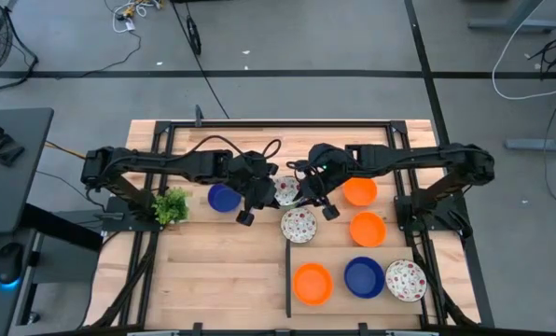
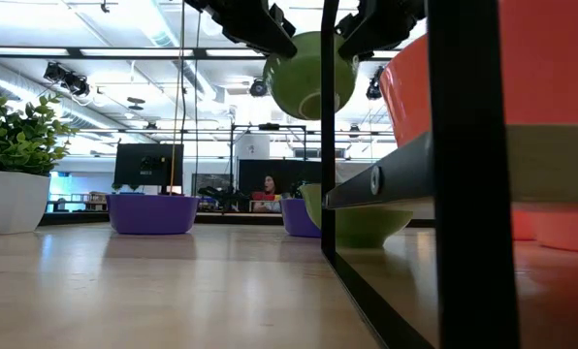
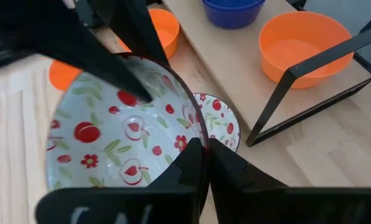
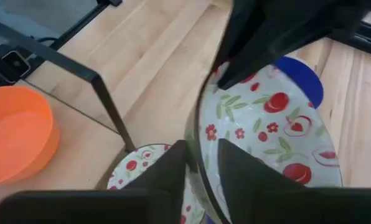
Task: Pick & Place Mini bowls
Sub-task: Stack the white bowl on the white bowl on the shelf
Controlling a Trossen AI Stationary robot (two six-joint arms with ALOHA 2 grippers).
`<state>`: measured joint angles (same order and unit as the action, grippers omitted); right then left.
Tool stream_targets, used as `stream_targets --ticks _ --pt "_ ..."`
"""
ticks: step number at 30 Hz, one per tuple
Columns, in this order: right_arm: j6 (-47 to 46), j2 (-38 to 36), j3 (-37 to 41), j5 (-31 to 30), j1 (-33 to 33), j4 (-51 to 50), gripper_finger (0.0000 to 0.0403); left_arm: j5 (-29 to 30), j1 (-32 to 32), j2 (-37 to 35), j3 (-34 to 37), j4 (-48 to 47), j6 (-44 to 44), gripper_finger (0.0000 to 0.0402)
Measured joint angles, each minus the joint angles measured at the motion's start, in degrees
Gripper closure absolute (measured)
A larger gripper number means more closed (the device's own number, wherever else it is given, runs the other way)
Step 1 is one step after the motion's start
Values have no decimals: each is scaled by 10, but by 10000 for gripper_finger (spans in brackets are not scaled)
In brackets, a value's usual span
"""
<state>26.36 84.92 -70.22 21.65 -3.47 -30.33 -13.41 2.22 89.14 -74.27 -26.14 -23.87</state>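
white and red-speckled, the lifted bowl point(image 1: 286, 190) hangs above the bench's middle, toward its far edge, both my arms stretched inward to it. only the low view shows its green underside clear of the wood. left gripper point(image 3: 205, 163) pinches its rim and right gripper point(image 4: 201, 163) is closing on it, fingers nearly closed.

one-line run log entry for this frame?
stage: handover | left tool: shut on patterned bowl rim | right tool: closing on the rim | bowl: held above table
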Motion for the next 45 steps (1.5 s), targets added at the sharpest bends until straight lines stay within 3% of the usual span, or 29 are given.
stream_targets --ticks 4,7,10,14,19,27,35,45 --pt "4 0 0 -36 37 -10 385 0 0 0 -1 10 -6 374" --pt "-36 -4 0 -112 83 -16 391 5 -1 0 0 21 0 347" --pt "-102 -15 0 -191 137 -34 394 18 0 -7 0 28 10 298" --pt "-219 -23 -10 -285 227 -131 397 84 2 -39 -1 16 28 236" --pt "-416 -14 -66 -384 326 -253 397 168 -4 -76 -1 0 54 203" --pt "-726 -8 -136 -412 456 -406 398 202 -8 -86 -1 -33 57 215" --pt "-970 -9 -159 -358 563 -462 398 215 -8 -83 30 -32 76 225" --pt "-1159 43 -159 -321 680 -503 398 228 -8 -83 84 1 95 225"
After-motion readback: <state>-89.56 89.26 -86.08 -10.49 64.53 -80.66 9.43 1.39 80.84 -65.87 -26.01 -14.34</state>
